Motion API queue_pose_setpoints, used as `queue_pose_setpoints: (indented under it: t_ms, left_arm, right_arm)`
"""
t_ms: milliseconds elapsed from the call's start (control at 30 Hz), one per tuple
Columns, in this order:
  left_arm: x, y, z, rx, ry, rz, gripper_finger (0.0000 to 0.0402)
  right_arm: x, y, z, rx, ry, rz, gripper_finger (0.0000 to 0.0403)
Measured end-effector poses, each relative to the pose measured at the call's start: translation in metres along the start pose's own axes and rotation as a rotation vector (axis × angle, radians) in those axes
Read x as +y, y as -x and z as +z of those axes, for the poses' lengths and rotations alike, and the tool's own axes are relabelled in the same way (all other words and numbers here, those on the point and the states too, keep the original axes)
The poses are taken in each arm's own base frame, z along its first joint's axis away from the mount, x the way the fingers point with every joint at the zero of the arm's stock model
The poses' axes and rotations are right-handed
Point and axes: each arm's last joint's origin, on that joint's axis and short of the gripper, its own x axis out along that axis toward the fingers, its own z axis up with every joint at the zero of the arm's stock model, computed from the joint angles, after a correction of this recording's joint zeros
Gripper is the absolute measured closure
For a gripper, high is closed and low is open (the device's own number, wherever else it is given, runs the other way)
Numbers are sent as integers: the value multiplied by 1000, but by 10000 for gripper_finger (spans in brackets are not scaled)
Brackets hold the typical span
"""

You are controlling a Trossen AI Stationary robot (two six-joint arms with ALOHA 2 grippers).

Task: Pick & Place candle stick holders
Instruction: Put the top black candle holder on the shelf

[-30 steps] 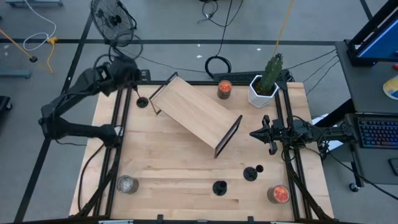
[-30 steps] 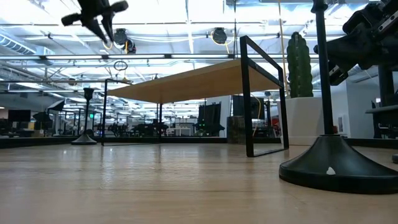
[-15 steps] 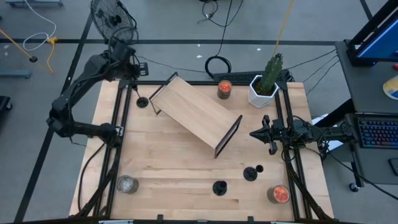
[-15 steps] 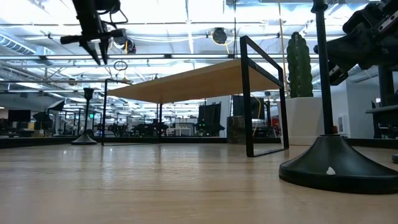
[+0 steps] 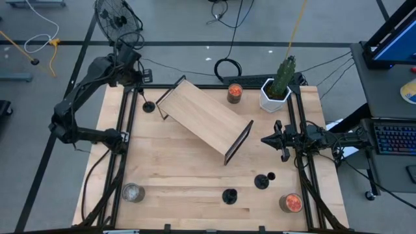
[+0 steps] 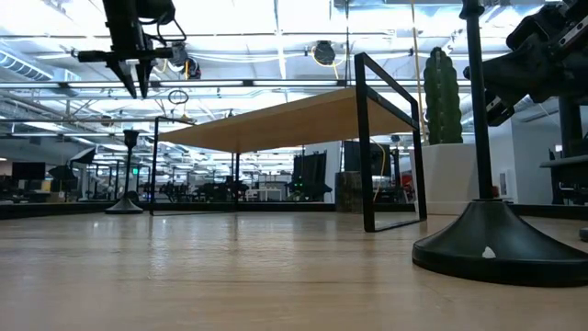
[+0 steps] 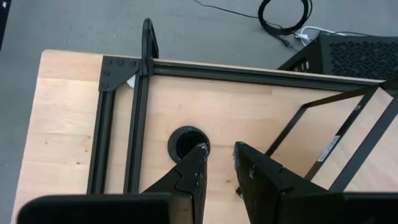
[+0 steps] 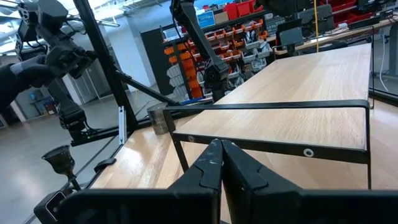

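One black candle stick holder [image 5: 149,106] stands on its round base at the table's far left, beside the shelf; it also shows in the low view [image 6: 129,175]. My left gripper [image 5: 136,83] hangs above it, fingers pointing down and open; in the left wrist view [image 7: 219,149] the holder's cup [image 7: 186,142] lies just under the fingertips, untouched. Two more holders [image 5: 262,181] [image 5: 229,195] stand near the front, one close to the low camera [image 6: 487,239]. My right gripper [image 5: 270,140] waits shut and empty at the table's right [image 8: 221,155].
A wooden shelf on a black metal frame [image 5: 205,120] lies slantwise across the table's middle. Orange-filled jars stand at the far middle [image 5: 234,93] and near right [image 5: 290,203], a grey jar [image 5: 132,192] at the near left, and a potted cactus [image 5: 276,91] at the far right.
My left gripper has tipped from a slant until its fingers point more steeply down, has come down a little, and has shifted slightly toward the far left corner, above the far-left holder. Nothing on the table has moved.
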Motion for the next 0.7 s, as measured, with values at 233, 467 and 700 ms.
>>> queue_pose_setpoints:
  t_ms: [233,467,700]
  left_arm:
    - [-8,-18,5,47,38,42,314]
    - [-6,-37,8,126,93,128,314]
    - [-6,-38,6,149,131,139,314]
  right_arm:
    - [0,0,0,0,0,0,403]
    - [0,0,0,1,0,2,403]
    - [0,0,0,1,0,3,403]
